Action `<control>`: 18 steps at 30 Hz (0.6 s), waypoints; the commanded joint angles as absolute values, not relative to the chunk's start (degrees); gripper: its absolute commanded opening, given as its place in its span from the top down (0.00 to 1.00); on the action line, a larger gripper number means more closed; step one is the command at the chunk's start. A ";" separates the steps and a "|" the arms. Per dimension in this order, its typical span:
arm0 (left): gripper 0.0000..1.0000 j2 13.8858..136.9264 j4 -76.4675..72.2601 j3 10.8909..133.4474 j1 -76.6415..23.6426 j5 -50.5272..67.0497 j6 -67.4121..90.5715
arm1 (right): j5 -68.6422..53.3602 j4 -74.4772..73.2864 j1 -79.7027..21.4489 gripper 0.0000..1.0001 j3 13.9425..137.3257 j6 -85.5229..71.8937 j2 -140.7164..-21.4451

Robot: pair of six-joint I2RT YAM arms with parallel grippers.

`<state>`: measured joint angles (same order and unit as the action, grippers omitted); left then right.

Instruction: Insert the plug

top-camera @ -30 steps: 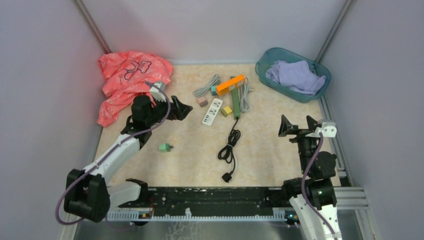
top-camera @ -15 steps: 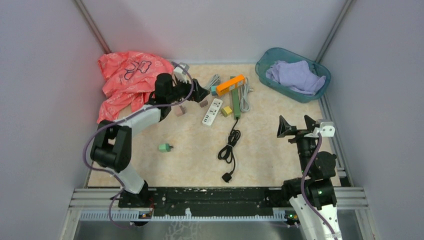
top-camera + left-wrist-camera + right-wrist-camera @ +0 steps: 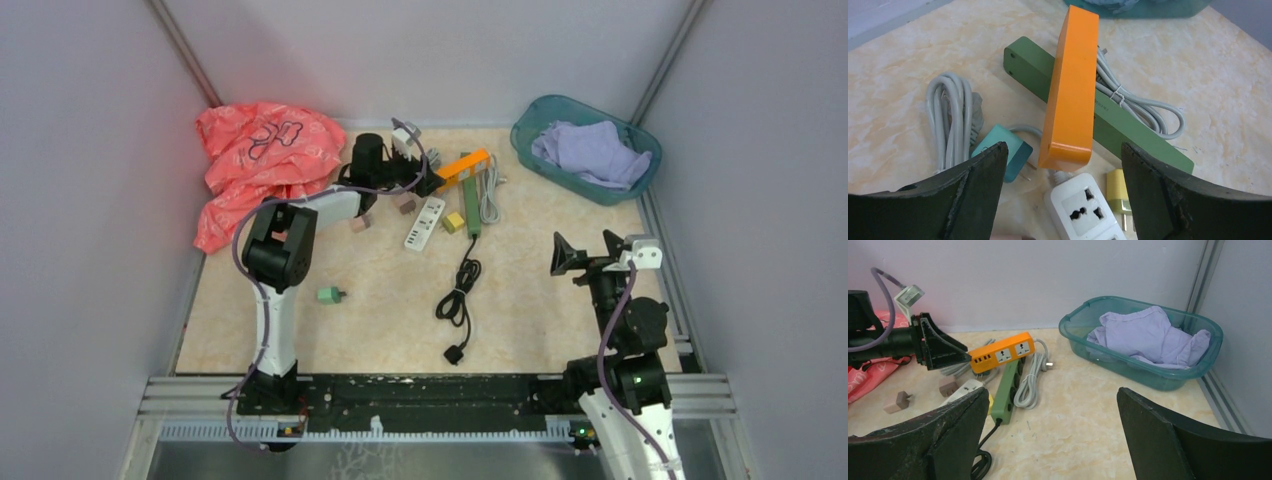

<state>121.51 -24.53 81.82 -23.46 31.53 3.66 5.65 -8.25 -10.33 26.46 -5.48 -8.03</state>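
Observation:
My left gripper (image 3: 420, 178) (image 3: 1063, 170) is open and empty, reaching low over the cluster of power strips at the back. Straight ahead of its jaws lies the end of the orange strip (image 3: 1073, 95) (image 3: 461, 169), resting across the green strip (image 3: 1128, 135) (image 3: 470, 205). The white strip (image 3: 1083, 207) (image 3: 425, 222) lies just below, sockets up. A teal plug (image 3: 1005, 155) lies by the left finger and a yellow plug (image 3: 1119, 195) (image 3: 454, 222) by the right one. My right gripper (image 3: 590, 255) (image 3: 1053, 440) hangs open over bare table at the right.
A small green plug (image 3: 329, 295) lies alone mid-left. The green strip's black cord (image 3: 458, 300) coils toward the front. Grey cords (image 3: 953, 125) (image 3: 489, 195) flank the strips. Brown blocks (image 3: 405, 203) (image 3: 359, 224) sit nearby. A teal basket (image 3: 530, 125) holds purple cloth; a red bag (image 3: 258, 160) lies back left.
My left arm has swung from the left side to the back, ending at the power strips, and its jaws have narrowed a little. The right arm has hardly moved.

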 commanded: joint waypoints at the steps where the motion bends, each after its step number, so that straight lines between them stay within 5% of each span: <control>1: 0.13 126.81 -26.04 87.75 -24.77 35.37 1.17 | 4.40 -5.58 -10.37 0.01 26.48 -4.50 -8.85; 10: 0.35 133.81 -22.79 96.05 -26.49 36.64 -1.11 | 3.60 -5.38 -10.34 0.01 26.26 -4.44 -9.22; 18: 0.93 129.97 -25.42 92.92 -27.65 40.25 3.77 | 3.46 -5.43 -10.35 0.01 26.44 -4.44 -9.29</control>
